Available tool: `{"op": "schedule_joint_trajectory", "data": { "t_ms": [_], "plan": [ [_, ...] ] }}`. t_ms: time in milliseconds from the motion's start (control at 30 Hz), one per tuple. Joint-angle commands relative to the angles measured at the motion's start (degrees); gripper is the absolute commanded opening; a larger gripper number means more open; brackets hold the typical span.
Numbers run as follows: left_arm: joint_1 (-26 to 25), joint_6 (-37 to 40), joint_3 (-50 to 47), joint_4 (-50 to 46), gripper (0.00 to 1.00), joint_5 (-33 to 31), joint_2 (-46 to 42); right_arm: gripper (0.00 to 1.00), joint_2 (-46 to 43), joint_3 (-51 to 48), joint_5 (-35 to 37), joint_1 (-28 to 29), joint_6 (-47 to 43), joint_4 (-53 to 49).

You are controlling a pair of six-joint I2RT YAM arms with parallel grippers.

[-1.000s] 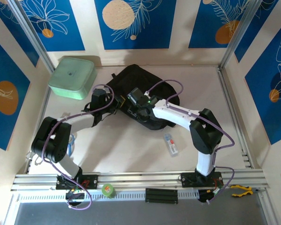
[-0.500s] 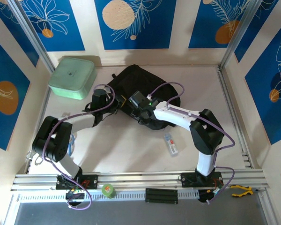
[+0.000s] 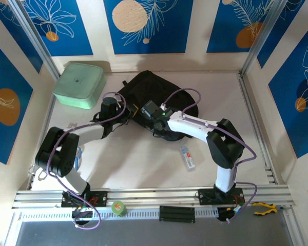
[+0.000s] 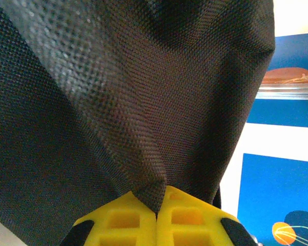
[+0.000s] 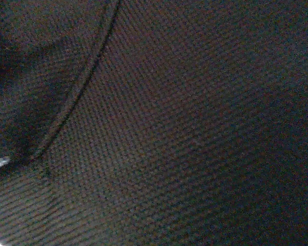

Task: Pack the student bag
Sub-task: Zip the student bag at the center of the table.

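Centrally, bag (image 3: 143, 87), black and slumped on the worktop (image 3: 143, 164), directly at and beyond both sets of jaws.

Left arm (image 3: 90, 134) extended in from the left. Left jaws pressed together on a raised fold of the bag's cloth, with yellow pads (image 4: 123, 223) meeting at the pinch. Cloth tented above them in the left wrist view.

Right arm (image 3: 195, 124) extended in from the right. Right jaws slightly open and closing, set against the bag's near edge, just right of the left jaws. Close against the right wrist lens, woven black cloth with one curved seam (image 5: 77, 97). Cloth between these jaws or not: impossible to tell.

Box (image 3: 78, 84), mint-green, beyond and to the left of the left jaws, apart from the bag.

Packet (image 3: 187, 158), small and clear with a red mark, flat on the worktop. Nearer than the right jaws and to their right, apart from the bag.

Tape roll (image 3: 118, 207), green, on the front rail (image 3: 159, 196), well nearer than both jaws, between the two arm bases.

Tool (image 3: 262, 206), yellow and black, by the rail's right end, far to the right of the right jaws.
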Motion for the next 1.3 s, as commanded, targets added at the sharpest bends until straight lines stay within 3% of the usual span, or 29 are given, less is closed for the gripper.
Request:
{"op": "schedule_joint_trajectory", "data": {
  "t_ms": [0, 400, 667, 833, 967, 1000, 1100, 1267],
  "plan": [
    [0.62, 2.24, 2.54, 2.55, 0.00, 1.95, 1.03, 0.05, -3.40, -3.16, 3.12, 0.39, -2.07, 0.29],
    [2.75, 10.36, 4.69, -2.65, 0.00, 2.24, 3.64, 0.00, -19.57, -19.97, 3.50, -0.44, -11.83, -1.08],
    [3.34, 12.14, 6.09, -4.65, 0.00, 1.62, 4.59, 0.00, -23.83, -24.88, 1.59, -2.03, -13.97, -4.21],
    [3.53, 13.79, 8.24, -6.90, 0.00, 0.71, 6.02, 0.00, -25.57, -25.81, 4.34, -2.31, -13.24, -6.70],
    [4.37, 16.88, 13.01, -11.06, 0.00, 0.21, 8.18, 0.00, -24.54, -25.38, 0.64, -4.47, -17.48, -1.62],
    [4.52, 17.83, 14.63, -12.42, 0.01, 0.38, 8.88, 0.00, -23.91, -25.22, -1.84, -5.12, -19.16, 0.82],
    [5.45, 20.62, 17.93, -15.97, 0.21, 0.96, 10.20, 0.00, -20.40, -22.83, -9.30, -6.41, -24.48, 7.78],
    [8.22, 26.57, 16.56, -22.74, 0.40, -3.20, 6.54, 0.00, -11.98, -14.35, -13.45, -5.05, -30.51, 10.91]
  ]
}}
